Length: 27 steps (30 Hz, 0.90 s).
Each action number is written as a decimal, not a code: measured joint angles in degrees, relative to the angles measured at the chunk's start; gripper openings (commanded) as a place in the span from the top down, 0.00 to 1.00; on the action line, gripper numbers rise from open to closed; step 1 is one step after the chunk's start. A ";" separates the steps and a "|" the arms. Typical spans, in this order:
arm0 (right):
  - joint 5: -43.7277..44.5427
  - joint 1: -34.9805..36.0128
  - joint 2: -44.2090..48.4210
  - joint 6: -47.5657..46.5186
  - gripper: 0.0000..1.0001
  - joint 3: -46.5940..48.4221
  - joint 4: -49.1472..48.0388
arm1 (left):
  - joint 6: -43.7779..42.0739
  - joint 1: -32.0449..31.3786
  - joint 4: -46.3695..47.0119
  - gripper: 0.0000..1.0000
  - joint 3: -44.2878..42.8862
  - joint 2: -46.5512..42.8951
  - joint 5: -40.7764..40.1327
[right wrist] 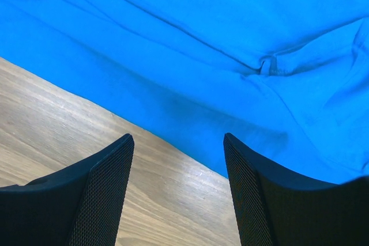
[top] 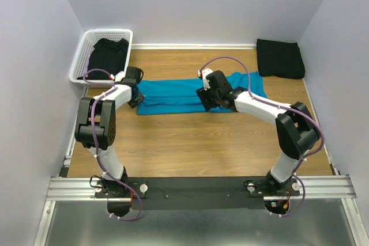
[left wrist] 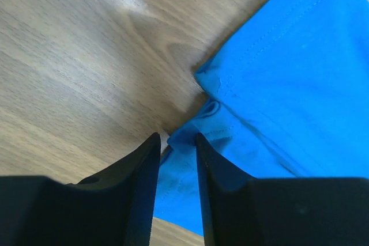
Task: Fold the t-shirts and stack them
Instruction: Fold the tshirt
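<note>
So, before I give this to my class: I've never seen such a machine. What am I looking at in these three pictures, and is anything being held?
Two robot arms are bolted to a wooden table. One picture looks down from above; the other two come from cameras on each wrist. A teal t-shirt lies flat, a folded black t-shirt sits at the far right, and another black one fills a white basket. The left gripper is open at the shirt's corner; the right gripper is open above it. Nothing is held.

Teal-blue t-shirt [top: 184, 95], white basket [top: 86, 50]
</note>
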<state>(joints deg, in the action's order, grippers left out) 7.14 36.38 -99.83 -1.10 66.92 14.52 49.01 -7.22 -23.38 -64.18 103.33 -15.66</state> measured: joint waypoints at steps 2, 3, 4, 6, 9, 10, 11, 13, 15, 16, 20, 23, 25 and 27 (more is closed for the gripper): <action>0.00 0.00 0.02 0.00 0.29 -0.46 0.00 | -0.11 0.04 1.27 0.56 0.87 -0.39 0.15; 0.00 0.00 0.02 0.00 0.29 -0.57 0.04 | -0.15 0.04 1.64 0.55 1.11 -0.63 0.24; 0.00 0.00 0.02 0.00 0.29 -0.74 0.04 | -0.20 0.09 1.86 0.55 1.22 -0.72 0.26; 0.00 0.00 0.04 0.00 0.29 -0.94 0.04 | -0.52 0.37 2.67 0.55 1.49 -0.83 0.35; 0.00 0.00 0.09 0.00 0.29 -1.03 0.04 | -0.94 0.70 3.93 0.58 2.32 -1.14 0.96; 0.00 0.00 0.09 0.00 0.29 -1.03 0.04 | -1.01 0.85 4.33 0.60 2.67 -1.22 1.20; 0.00 0.00 0.09 0.00 0.29 -1.05 0.02 | -1.09 0.90 4.55 0.65 2.84 -1.25 1.40; 0.00 0.00 0.09 0.00 0.29 -1.09 0.02 | -1.25 1.03 5.11 0.69 2.89 -1.27 1.86; 0.00 0.00 0.09 0.02 0.29 -1.18 0.02 | -1.29 1.11 5.44 0.77 2.89 -1.27 2.21; 0.00 0.00 0.09 0.02 0.29 -1.22 0.02 | -1.36 1.11 5.55 0.80 2.89 -1.27 2.29; 0.00 0.00 0.09 0.04 0.29 -1.46 0.02 | -1.64 1.11 5.73 0.93 2.86 -1.27 2.34; -0.04 0.00 0.09 0.07 0.29 -1.46 0.02 | -2.16 1.11 5.25 0.98 2.56 -1.27 2.23; -0.13 0.00 0.09 0.09 0.29 -1.46 0.02 | -2.45 1.11 4.44 0.99 1.90 -1.27 2.16; -0.20 0.00 0.09 0.09 0.29 -1.46 0.02 | -2.64 1.11 3.69 0.99 0.92 -1.27 1.90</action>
<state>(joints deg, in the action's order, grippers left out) 6.94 36.38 -99.74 -1.02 65.45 14.55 46.37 -6.11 -19.68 -63.26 102.06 -13.76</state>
